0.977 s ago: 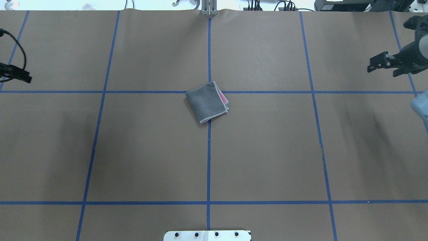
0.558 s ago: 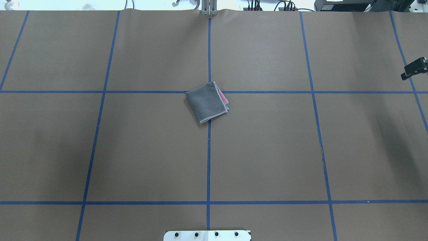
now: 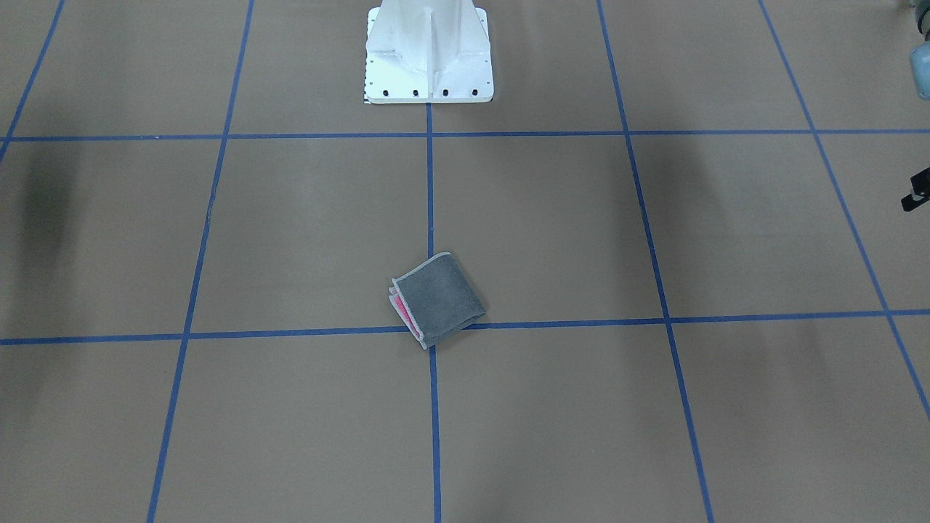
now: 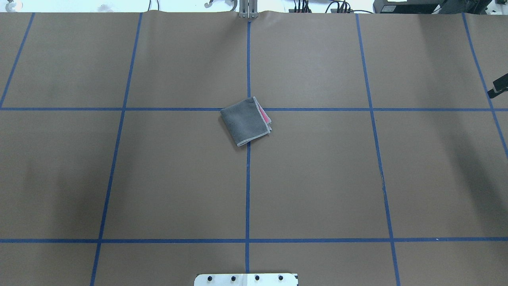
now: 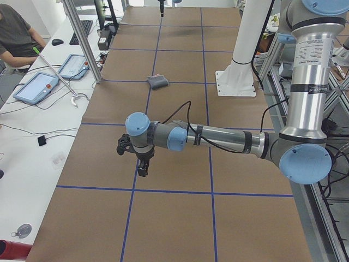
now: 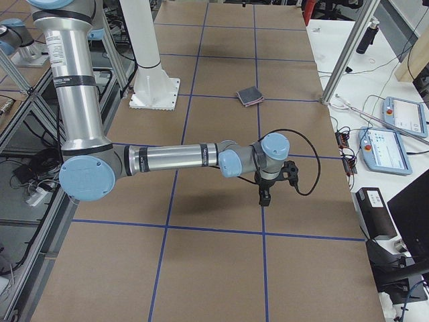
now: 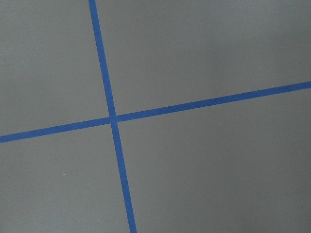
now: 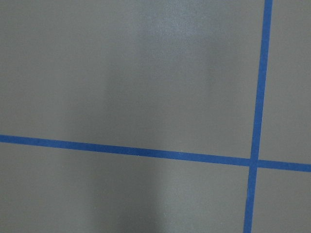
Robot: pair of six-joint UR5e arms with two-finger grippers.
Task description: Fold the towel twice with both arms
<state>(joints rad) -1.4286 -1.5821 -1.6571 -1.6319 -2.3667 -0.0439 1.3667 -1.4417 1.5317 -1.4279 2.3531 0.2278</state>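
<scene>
The towel (image 4: 246, 121) lies folded into a small square at the table's centre, dark grey side up, with pink layers showing at its right edge; in the front-facing view the towel (image 3: 437, 298) shows pink at its left. Both arms are far from it. The left gripper (image 5: 143, 167) hangs over the table's left end, pointing down, and only a black sliver of it (image 3: 917, 193) shows in the front-facing view. The right gripper (image 6: 265, 196) hangs over the right end, a sliver of it (image 4: 499, 87) at the overhead view's edge. Both are open.
Blue tape lines (image 4: 247, 178) divide the brown table into squares. The white pedestal base (image 3: 428, 54) stands at the robot's side. Both wrist views show only bare table and tape. A person sits at a side desk (image 5: 32, 98) with tablets and cables.
Both grippers have drawn outward: the left one has gone out of the overhead view, and the right one has slid to its right edge. The towel has not moved.
</scene>
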